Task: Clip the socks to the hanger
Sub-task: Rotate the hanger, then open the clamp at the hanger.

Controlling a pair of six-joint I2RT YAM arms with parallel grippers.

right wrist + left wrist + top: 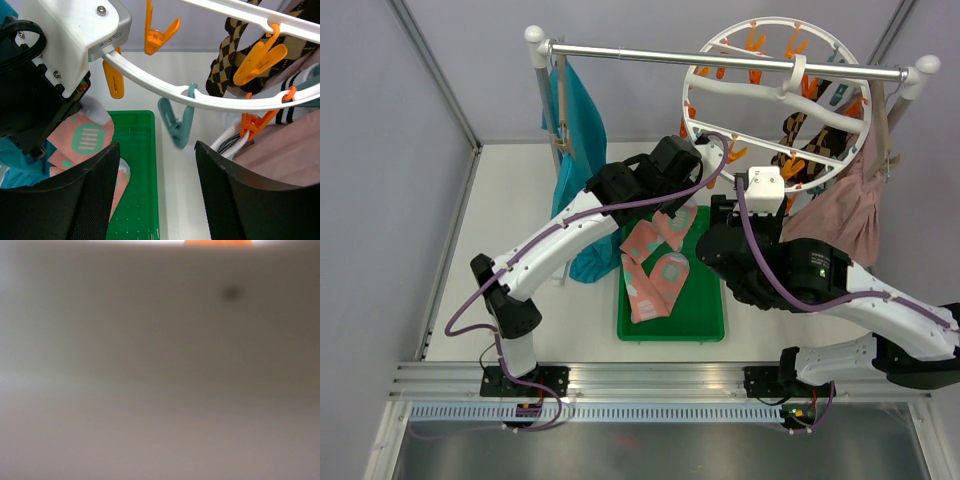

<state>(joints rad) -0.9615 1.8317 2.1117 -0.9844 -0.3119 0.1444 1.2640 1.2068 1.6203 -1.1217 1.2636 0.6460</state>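
Observation:
The white round hanger (688, 105) hangs on the rail, with argyle socks (805, 130) clipped at its right. My left gripper (710, 165) is up at the ring's lower left rim, shut; a pink sock (670, 228) hangs below it and appears held. The left wrist view is a grey-pink blur with something pressed to the lens. Another pink sock (655, 285) lies in the green tray (705, 300). My right gripper (157, 150) stands open just under a teal clip (177, 122) on the hanger (150, 82). A white striped sock (230, 142) hangs from an orange clip (252, 122).
A teal garment (575, 130) hangs at the rail's (670, 55) left end, and a dusty-pink skirt (840, 210) at its right, close behind my right arm. Grey walls close in both sides.

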